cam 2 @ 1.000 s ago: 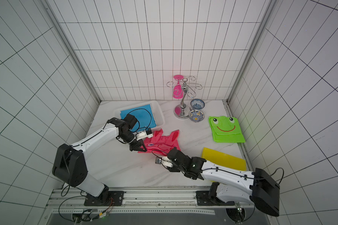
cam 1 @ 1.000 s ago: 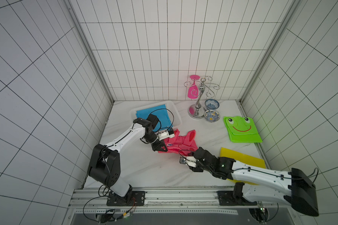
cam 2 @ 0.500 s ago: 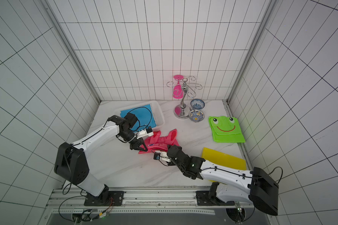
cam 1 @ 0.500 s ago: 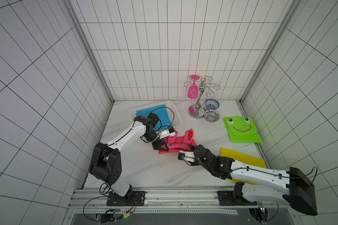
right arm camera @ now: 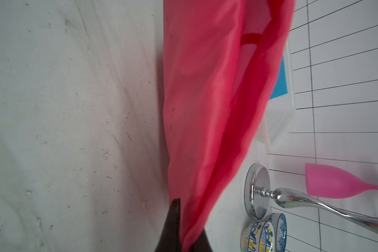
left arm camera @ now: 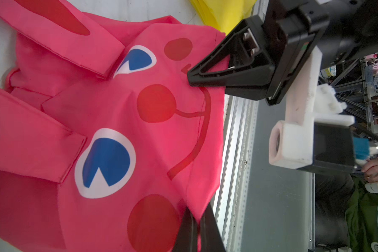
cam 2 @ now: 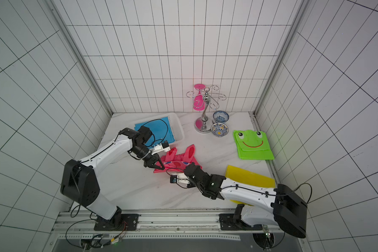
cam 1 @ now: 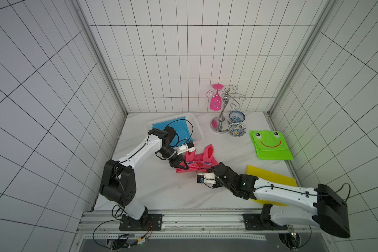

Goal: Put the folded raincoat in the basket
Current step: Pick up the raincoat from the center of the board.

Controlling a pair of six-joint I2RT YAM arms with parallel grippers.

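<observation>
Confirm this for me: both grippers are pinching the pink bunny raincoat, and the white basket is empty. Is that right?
Not quite: the white basket is not empty. A folded blue cloth lies inside it, as both top views show. The rest holds: the left gripper and the right gripper are both shut on the pink bunny raincoat, as the left wrist view shows.

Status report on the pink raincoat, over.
Grippers: left gripper and right gripper both shut on pink raincoat. Raincoat outside basket, beside it. In basket already: blue raincoat.
</observation>
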